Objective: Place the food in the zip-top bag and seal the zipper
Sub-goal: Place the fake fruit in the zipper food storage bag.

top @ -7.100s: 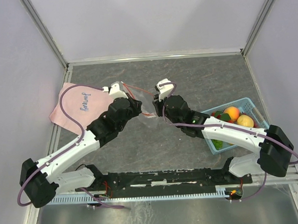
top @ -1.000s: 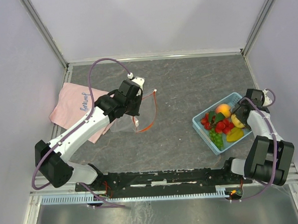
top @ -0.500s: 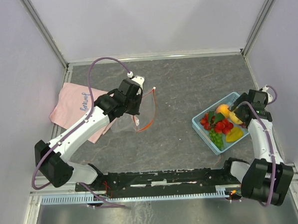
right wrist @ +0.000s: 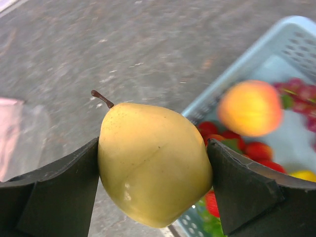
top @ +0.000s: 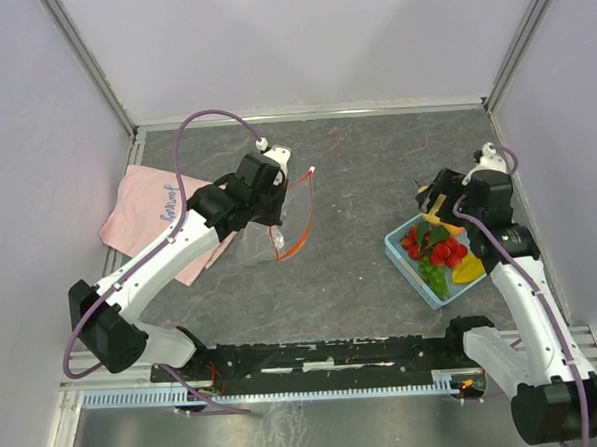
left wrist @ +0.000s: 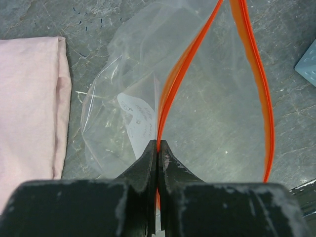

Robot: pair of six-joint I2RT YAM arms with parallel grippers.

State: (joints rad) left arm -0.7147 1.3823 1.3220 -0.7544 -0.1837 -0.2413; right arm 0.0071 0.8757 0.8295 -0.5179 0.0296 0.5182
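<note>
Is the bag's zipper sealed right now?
No, the left wrist view shows the zipper's two orange-red halves bowed wide apart, with the left gripper pinching the zip-top bag's mouth by one of them.

A robotics lab test cell: plain pale wall panels framed by aluminium posts box in a grey stone-patterned tabletop. Two white-and-black robot arms are bolted to a black base rail. Small plastic toy fruits fill a light-blue plastic basket.

White-and-black arms, apparently purple cables
</note>
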